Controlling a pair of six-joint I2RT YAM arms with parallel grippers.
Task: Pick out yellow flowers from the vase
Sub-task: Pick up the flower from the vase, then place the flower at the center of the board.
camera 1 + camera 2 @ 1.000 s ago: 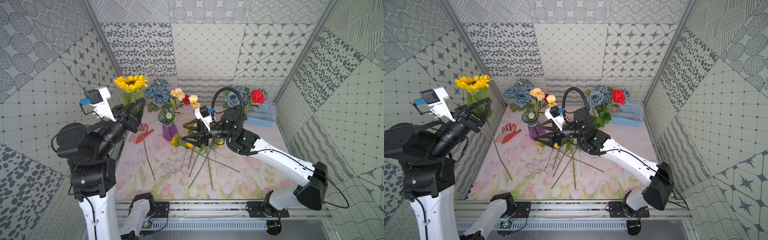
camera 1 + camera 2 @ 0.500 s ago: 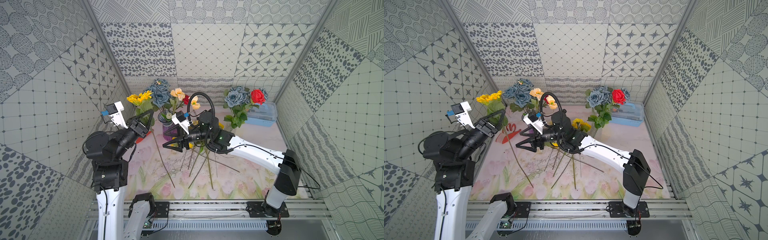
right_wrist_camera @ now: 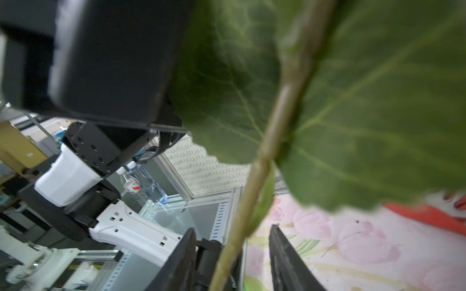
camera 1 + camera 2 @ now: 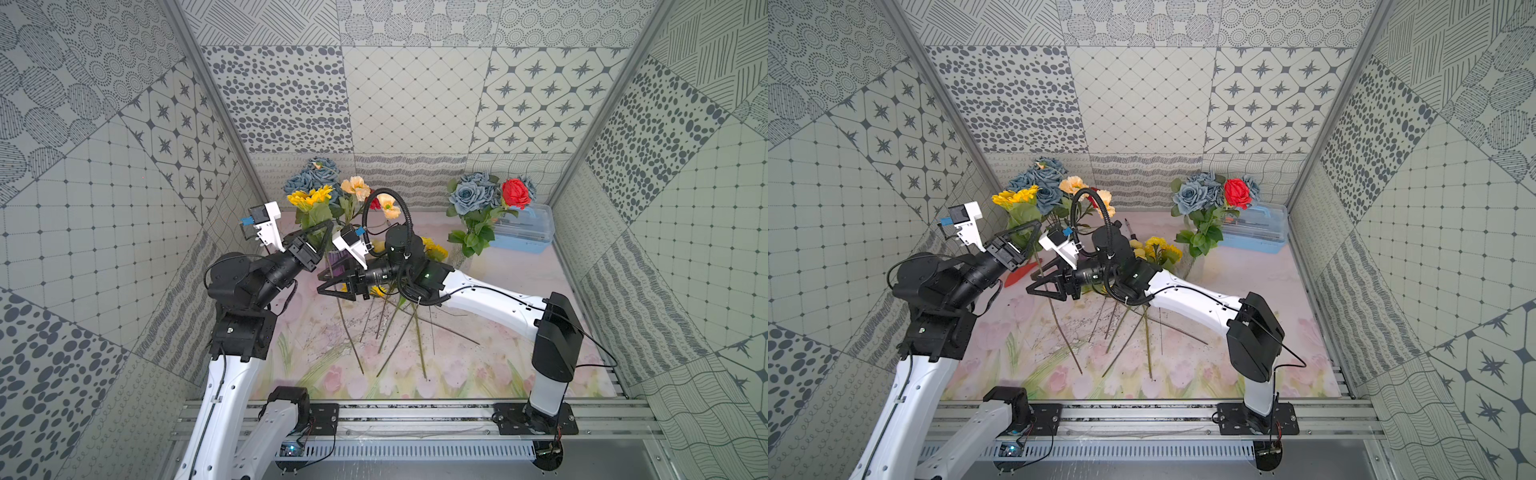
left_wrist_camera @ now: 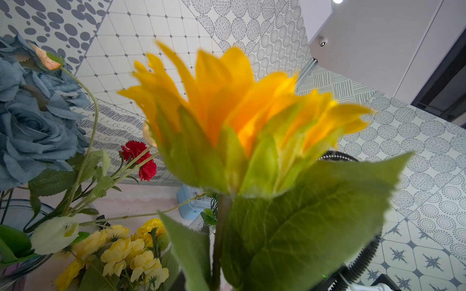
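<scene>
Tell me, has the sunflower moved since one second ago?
Yes. The sunflower came lower and closer to the grey-blue roses, now overlapping them in a top view.

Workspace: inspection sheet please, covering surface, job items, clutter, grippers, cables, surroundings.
Surface: floral-print mat, flower stems fanned across its middle.
Job's things: sunflower held beside the purple vase, which holds grey-blue roses and peach poppies; other yellow flowers lie behind the right arm.
Clutter: blue plastic box back right; red tool near the left wall; red rose bunch by the box.
Grippers: left gripper shut on the sunflower's stem; right gripper lower on that stem, jaws apart, not clamped.
Cables: black hose loops above the right wrist, close to the poppies.
Surroundings: patterned wall panels; aluminium rail in front.
</scene>
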